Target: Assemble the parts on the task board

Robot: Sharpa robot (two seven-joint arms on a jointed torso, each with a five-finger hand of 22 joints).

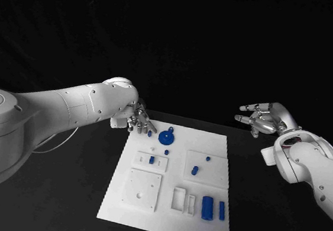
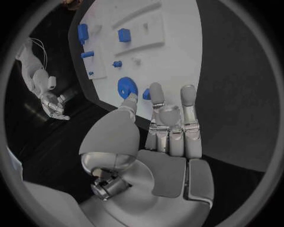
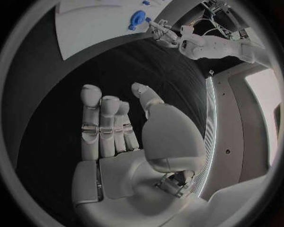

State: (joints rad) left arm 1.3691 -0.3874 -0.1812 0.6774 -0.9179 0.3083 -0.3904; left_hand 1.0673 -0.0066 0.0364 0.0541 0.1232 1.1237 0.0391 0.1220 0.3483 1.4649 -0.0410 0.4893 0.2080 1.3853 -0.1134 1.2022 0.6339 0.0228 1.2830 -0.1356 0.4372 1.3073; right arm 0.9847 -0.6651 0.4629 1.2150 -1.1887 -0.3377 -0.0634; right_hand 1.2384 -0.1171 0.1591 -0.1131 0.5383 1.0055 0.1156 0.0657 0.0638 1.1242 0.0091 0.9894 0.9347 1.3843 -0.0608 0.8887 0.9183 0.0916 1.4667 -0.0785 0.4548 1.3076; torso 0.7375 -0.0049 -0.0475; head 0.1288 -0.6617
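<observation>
The board (image 1: 175, 180), a white plate, lies mid-table (image 1: 50, 192), long side running away from the robot.

Left hand (image 1: 138, 120) sits at the board's far left corner, fingers pointing down beside a blue disc (image 1: 166, 138) with a small stem on its far side. Head view: too small to tell whether the fingertips touch the disc. Left wrist view settles some of it: the left hand's fingers (image 2: 172, 118) are extended and side by side, the thumb reaching toward the disc (image 2: 127, 87), its tip at the disc's rim. Nothing is clamped; contact itself I cannot tell.

Right hand (image 1: 261, 119) is off the board, raised beyond its far right corner, over bare table. Right wrist view shows the palm (image 3: 127, 142) empty, fingers straight and close together, thumb set apart.

Other blue parts, head view: a small peg (image 1: 151, 160) in the raised tile near the left edge, another (image 1: 194, 169) on the tile right of it, and two cylinders lying flat and (image 1: 221, 209) near the right edge at the near end. The left wrist view shows these parts from the far end of the board.
</observation>
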